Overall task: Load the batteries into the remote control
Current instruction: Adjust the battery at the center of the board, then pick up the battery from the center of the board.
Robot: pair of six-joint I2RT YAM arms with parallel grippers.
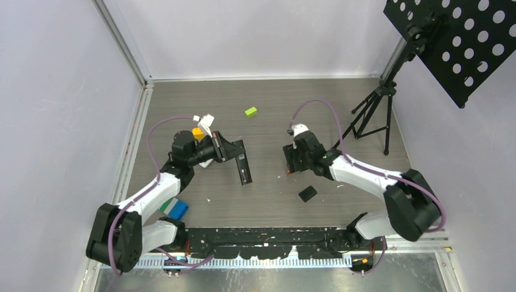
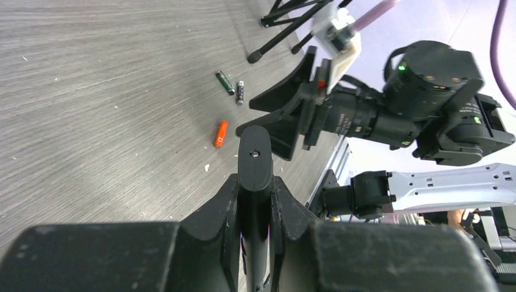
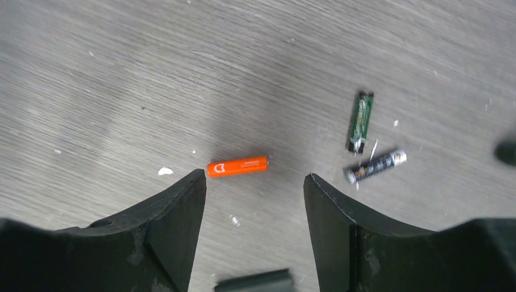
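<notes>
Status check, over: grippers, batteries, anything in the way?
Left gripper shut on remote. Right gripper open above orange battery, not gripped. Green battery and black battery lie aside, not blocking.

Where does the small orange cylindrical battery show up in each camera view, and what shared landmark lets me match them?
Top external: small orange cylindrical battery, a tiny speck near centre, at the right hand.
Left wrist: battery left of centre on the table, beside that hand.
Right wrist: battery at centre, just beyond the hand's open fingertips.
Shared landmark: the right hand, next to the battery in every view.
</notes>
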